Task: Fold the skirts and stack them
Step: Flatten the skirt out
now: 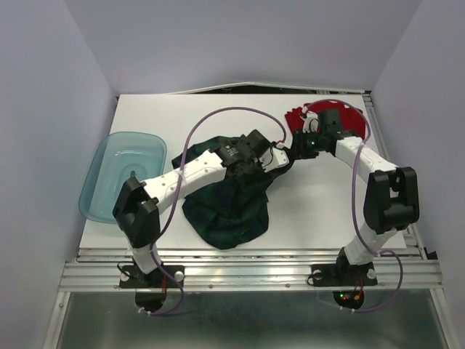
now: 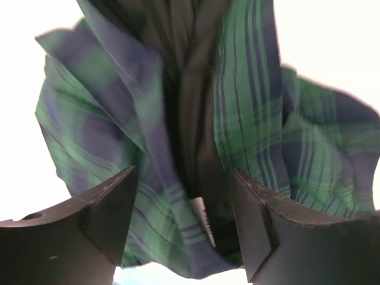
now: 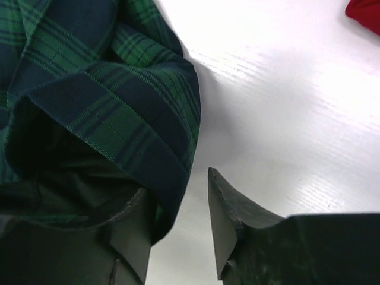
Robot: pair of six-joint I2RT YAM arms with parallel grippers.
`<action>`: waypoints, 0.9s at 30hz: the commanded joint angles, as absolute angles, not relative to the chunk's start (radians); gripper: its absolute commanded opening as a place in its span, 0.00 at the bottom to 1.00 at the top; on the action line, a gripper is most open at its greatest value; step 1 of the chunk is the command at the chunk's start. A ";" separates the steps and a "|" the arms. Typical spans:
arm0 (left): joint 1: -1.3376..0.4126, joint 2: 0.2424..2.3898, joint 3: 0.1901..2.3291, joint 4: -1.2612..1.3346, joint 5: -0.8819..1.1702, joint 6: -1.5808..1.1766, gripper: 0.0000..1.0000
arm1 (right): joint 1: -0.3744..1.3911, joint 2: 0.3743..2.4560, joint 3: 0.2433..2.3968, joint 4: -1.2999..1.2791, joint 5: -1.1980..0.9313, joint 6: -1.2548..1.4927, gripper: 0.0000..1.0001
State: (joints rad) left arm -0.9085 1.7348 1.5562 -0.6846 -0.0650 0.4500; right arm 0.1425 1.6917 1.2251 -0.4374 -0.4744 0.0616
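We find no text, brand, number or sign that we can read in any view; the one candidate is a small white tag (image 2: 203, 221) sewn inside the plaid skirt (image 2: 249, 119), seen from the left wrist, and its dark marks along one edge are too blurred for us to make out

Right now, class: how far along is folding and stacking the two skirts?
Done: the red skirt is folded; no stack exists. In hand: the plaid skirt lies crumpled mid-table, with the left gripper open around its cloth and the right gripper closing on its hem. Left: folding it, then stacking it with the red skirt, folded at the far right.
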 commanded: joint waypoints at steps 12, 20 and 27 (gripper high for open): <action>-0.799 1.467 1.385 -0.718 -0.373 0.471 0.77 | 0.147 1.594 1.330 -0.462 -0.164 -0.020 0.01; -0.606 1.417 1.388 -0.747 -0.319 0.572 0.79 | 0.147 1.513 1.399 -0.598 -0.046 -0.098 0.01; -0.505 1.387 1.427 -0.822 -0.157 0.695 0.82 | 0.147 1.477 1.385 -0.656 0.058 -0.167 0.01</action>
